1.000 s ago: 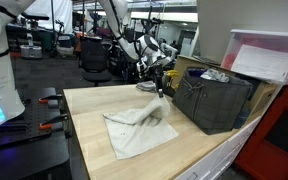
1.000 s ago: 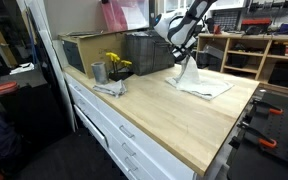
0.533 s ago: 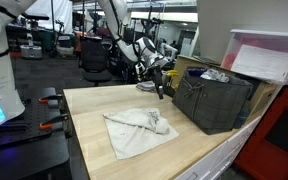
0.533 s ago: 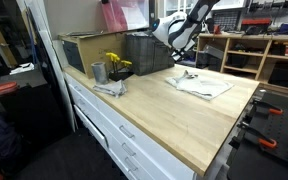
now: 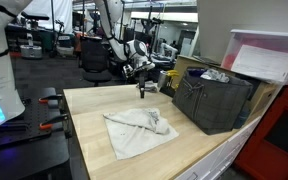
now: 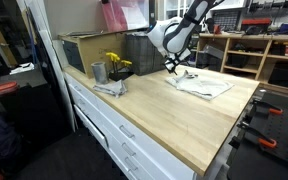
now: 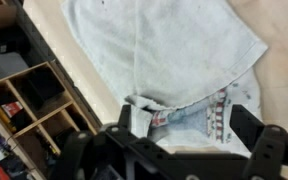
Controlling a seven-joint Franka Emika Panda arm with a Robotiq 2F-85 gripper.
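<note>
Workshop clutter of chairs, racks and shelving fills the background behind a pale wooden workbench point(image 5: 92, 108), seen in both exterior views point(image 6: 174, 125). On its top lies a light, crumpled cloth point(image 5: 139, 128), spread mostly flat with one bunched end; in an exterior view it sits toward the far part of the bench point(image 6: 202, 84). The pincer point(image 5: 141, 92) hangs above the bench over the bunched end of the cloth, clear of the fabric, with air visible between its tips and the wood. Its jaws stand wide apart and nothing is gripped between them. In an exterior view it points down just beside the far edge of the cloth point(image 6: 170, 68). The wrist view looks down at a slant on the cloth point(image 7: 174, 50): both dark fingers point(image 7: 246, 128) frame the lower edge of the picture, spread well apart, and the rumpled, patterned hem of the cloth lies below the gap between them. A dark crate point(image 5: 212, 100) stands on the bench close beside the cloth, and a grey cup beside a pot of yellow flowers point(image 6: 112, 68) stands near the bench's edge, well apart from the pincer.
</note>
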